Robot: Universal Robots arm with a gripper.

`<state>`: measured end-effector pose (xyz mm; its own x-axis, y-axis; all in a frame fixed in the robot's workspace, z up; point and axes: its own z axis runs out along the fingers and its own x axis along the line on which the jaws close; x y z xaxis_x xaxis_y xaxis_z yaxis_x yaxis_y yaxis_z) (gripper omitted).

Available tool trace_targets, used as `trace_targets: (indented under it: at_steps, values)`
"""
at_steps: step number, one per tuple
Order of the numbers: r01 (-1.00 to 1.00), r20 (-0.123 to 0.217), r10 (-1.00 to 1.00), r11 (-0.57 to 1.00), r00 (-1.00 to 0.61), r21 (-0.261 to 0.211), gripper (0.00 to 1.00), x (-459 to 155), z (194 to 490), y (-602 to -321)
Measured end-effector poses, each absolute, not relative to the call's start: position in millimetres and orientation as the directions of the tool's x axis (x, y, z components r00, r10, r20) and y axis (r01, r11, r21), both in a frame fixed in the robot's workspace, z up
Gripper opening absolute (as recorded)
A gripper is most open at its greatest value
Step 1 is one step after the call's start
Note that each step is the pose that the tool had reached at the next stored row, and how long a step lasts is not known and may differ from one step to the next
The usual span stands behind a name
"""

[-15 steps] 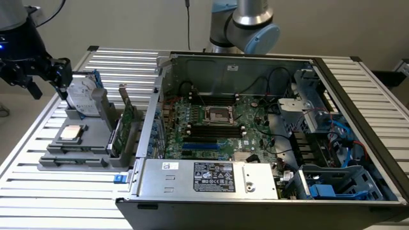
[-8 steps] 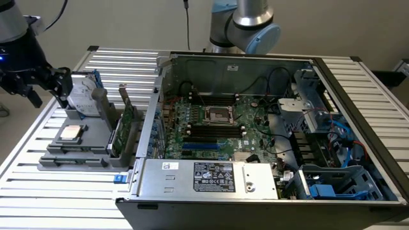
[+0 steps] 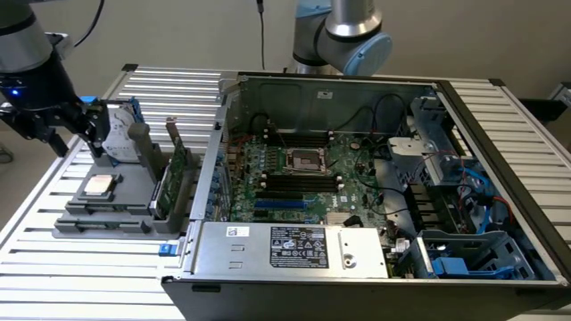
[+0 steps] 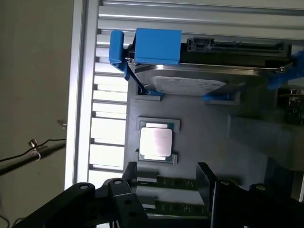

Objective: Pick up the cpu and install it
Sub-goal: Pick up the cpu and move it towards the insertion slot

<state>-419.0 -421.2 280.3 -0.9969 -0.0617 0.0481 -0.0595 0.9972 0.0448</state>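
Inspecting the bench, we find the cpu (image 3: 100,185) lying flat, metal top up, in its recess on the gray fixture (image 3: 134,175) at the exterior view's left, outside the pc case (image 3: 499,167). It is not yet picked up. The gripper (image 3: 76,140) hangs above the fixture's far-left end, clear of the cpu and touching nothing. Its 2 fingers (image 4: 130,176) stand spread apart w/ nothing held. Below them we see green memory sticks (image 4: 180,183) seated in slots just beside the cpu. The hard drive (image 3: 120,137) stands on edge in blue brackets behind the cpu. Inside the case, the socket (image 3: 303,160) on the mobo (image 3: 357,190) is well apart from the cpu.
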Motion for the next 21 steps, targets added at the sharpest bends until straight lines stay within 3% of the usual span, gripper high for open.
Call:
trace_targets:
  at_steps: [8, 9, 21]
  values:
    - [-0.056, 0.048, -0.058, 0.997, -0.997, 0.045, 0.64, -419, 266, -421]
    - [-0.054, 0.048, -0.057, 0.998, -0.997, 0.045, 0.70, -419, 264, -421]
    - [-0.020, 0.048, -0.022, 0.999, -0.999, 0.045, 0.70, -426, 242, -419]
